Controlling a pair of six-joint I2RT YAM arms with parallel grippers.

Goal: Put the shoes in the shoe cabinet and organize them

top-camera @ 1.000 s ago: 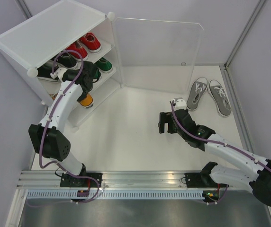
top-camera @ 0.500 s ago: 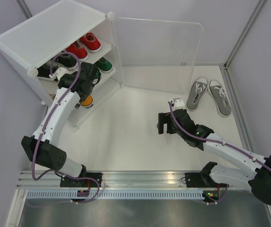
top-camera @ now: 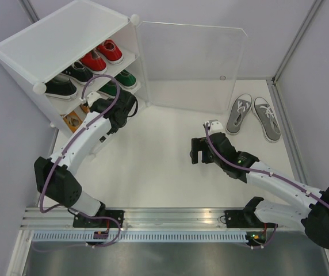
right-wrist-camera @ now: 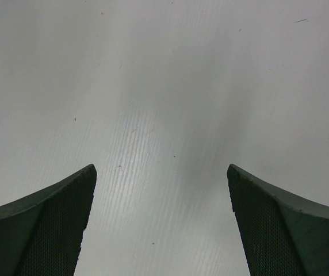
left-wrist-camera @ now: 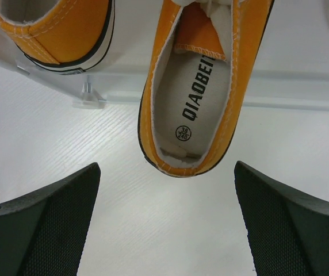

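The shoe cabinet [top-camera: 61,40] stands at the far left with its clear door [top-camera: 193,63] swung open. Red shoes [top-camera: 110,52] and black shoes [top-camera: 81,73] sit on its upper tiers, green shoes [top-camera: 125,79] lower down. My left gripper [top-camera: 120,112] hovers open at the front of the bottom tier. In the left wrist view the gripper [left-wrist-camera: 167,224] holds nothing; an orange shoe [left-wrist-camera: 196,86] lies just ahead, heel over the shelf edge, beside a second orange shoe [left-wrist-camera: 55,29]. Two grey shoes [top-camera: 239,113] lie on the floor at the right. My right gripper [top-camera: 198,149] is open mid-floor and, in its wrist view [right-wrist-camera: 161,224], sees only bare floor.
The open door [top-camera: 222,77] juts out between the cabinet and the grey pair [top-camera: 267,118]. A metal rail [top-camera: 170,218] runs along the near edge by the arm bases. Grey walls and corner posts [top-camera: 294,40] close in the white floor [top-camera: 153,167].
My left gripper opened, let go of the orange shoe on the bottom tier and drew back out of the cabinet toward the right. The right arm barely moved.
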